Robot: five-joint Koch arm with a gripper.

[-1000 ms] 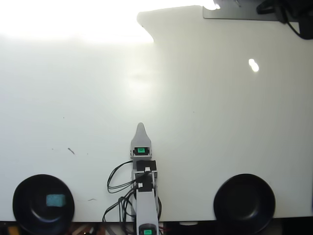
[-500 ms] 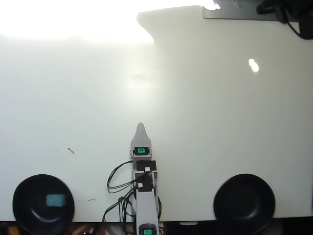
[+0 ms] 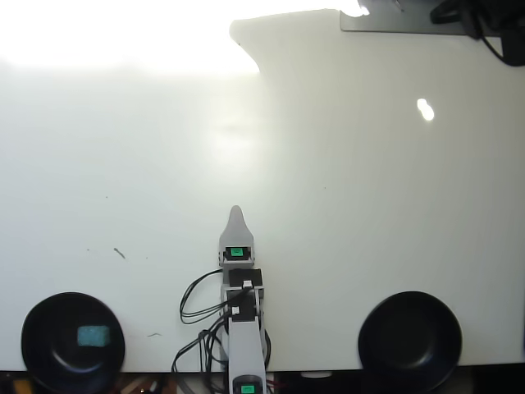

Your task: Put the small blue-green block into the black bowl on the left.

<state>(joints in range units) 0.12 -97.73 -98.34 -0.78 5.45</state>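
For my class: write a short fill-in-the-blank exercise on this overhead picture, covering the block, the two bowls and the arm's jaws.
1. The small blue-green block lies inside the black bowl at the lower ____ of the overhead view.
2. The other bowl, at the lower right, is ____.
3. The gripper points toward the ____ edge of the picture.
4. The jaws hold ____.

Missing words: left; empty; top; nothing

White table with two black bowls at its near edge

The glossy white table [image 3: 344,205] carries the black bowl [image 3: 41,328] far left of the arm's base [image 3: 244,345], and a second black bowl [image 3: 410,338] well to its right.
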